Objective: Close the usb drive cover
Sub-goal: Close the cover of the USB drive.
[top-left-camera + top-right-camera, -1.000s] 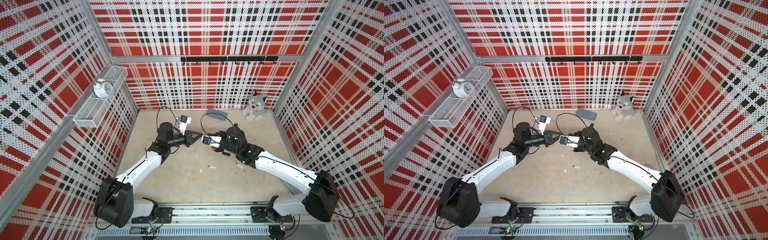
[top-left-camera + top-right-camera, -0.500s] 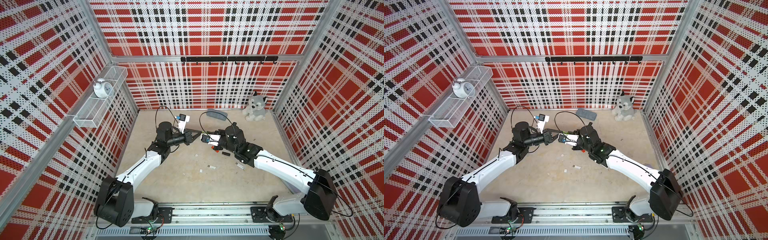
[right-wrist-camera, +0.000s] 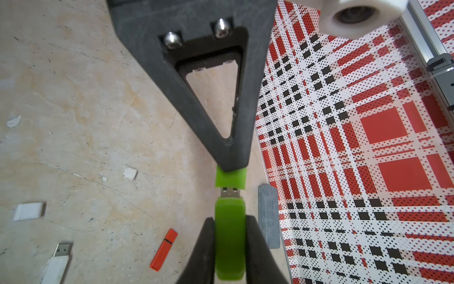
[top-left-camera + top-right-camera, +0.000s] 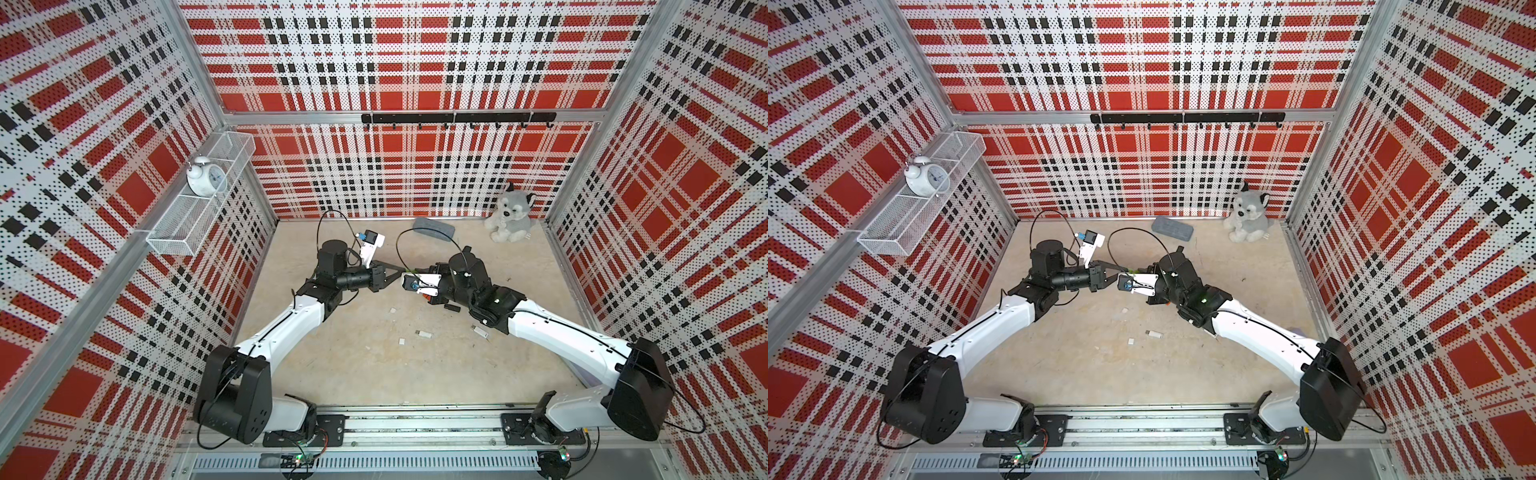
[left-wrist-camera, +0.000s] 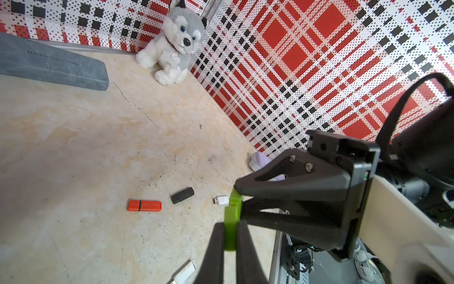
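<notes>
Both grippers meet tip to tip above the middle of the floor in both top views, with the green usb drive (image 4: 409, 271) between them. My right gripper (image 3: 229, 218) is shut on the green drive body (image 3: 229, 236), whose metal plug (image 3: 229, 192) points at the left arm. My left gripper (image 5: 231, 225) is shut on the green cover (image 5: 231, 228). In the right wrist view the cover (image 3: 231, 179) sits over the plug's end, in line with the body. A short length of bare plug shows between them.
On the floor lie a red usb drive (image 5: 144, 205), a black one (image 5: 182, 195), two white ones (image 3: 57, 263) and loose white caps (image 3: 29, 211). A grey case (image 4: 432, 227) and a plush husky (image 4: 509, 212) sit by the back wall. An alarm clock (image 4: 205, 178) stands in the wall basket.
The right gripper has hardly moved, and the tips stand no closer. Both grips are unchanged.
</notes>
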Robot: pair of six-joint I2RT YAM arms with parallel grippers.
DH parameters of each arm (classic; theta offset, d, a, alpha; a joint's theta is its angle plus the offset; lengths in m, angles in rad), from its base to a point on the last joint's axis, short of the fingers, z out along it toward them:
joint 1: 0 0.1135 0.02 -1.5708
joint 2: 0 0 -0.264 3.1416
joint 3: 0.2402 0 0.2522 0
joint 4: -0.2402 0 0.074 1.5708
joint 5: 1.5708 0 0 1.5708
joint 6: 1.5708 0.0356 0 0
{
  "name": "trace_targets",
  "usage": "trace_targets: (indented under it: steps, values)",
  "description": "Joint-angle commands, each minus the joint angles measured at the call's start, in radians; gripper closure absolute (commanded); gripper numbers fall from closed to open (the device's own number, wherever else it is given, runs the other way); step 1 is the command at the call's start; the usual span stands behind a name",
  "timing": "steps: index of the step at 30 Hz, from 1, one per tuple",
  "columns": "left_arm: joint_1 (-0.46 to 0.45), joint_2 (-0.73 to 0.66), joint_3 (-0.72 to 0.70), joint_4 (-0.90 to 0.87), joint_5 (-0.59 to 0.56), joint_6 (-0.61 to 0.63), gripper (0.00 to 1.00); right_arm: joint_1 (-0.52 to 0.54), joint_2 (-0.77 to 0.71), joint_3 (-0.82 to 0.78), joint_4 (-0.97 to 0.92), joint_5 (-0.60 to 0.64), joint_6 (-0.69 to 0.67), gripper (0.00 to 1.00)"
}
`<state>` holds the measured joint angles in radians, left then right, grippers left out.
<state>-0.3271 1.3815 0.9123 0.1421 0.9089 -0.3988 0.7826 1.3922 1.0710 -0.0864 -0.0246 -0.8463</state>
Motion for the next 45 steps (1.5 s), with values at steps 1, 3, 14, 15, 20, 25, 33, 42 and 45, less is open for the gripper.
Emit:
trace_targets:
  steps: [1,3,14,15,20,25,33,42,45]
  values:
    - [-0.013,0.005,0.026,0.003,0.051,0.015,0.96,0.015,-0.028,0.033,0.060,-0.148,0.027,0.98]
    - [-0.013,0.000,0.021,0.031,0.053,-0.007,0.96,0.012,-0.031,0.033,0.074,-0.160,0.038,0.98]
    - [-0.012,-0.011,-0.037,0.231,0.073,-0.174,0.96,0.010,-0.024,0.027,0.141,-0.166,0.078,0.97]
    - [-0.012,-0.009,-0.037,0.233,0.080,-0.177,0.96,0.010,-0.022,0.028,0.140,-0.164,0.076,0.97]
    - [-0.007,-0.010,-0.045,0.235,0.075,-0.190,0.96,0.010,-0.042,0.011,0.168,-0.174,0.078,0.98]
    - [0.002,-0.002,-0.042,0.247,0.102,-0.187,0.95,0.010,-0.051,0.027,0.129,-0.209,0.072,0.98]
    - [0.036,0.010,-0.031,0.241,0.141,-0.173,0.94,0.010,-0.046,0.062,0.059,-0.216,0.034,0.98]
    - [-0.012,0.027,-0.009,0.239,0.106,-0.194,0.95,0.012,-0.019,0.067,0.153,-0.181,0.086,0.97]
    - [-0.038,0.033,-0.009,0.239,0.062,-0.194,0.95,0.016,-0.007,0.078,0.187,-0.185,0.108,0.97]
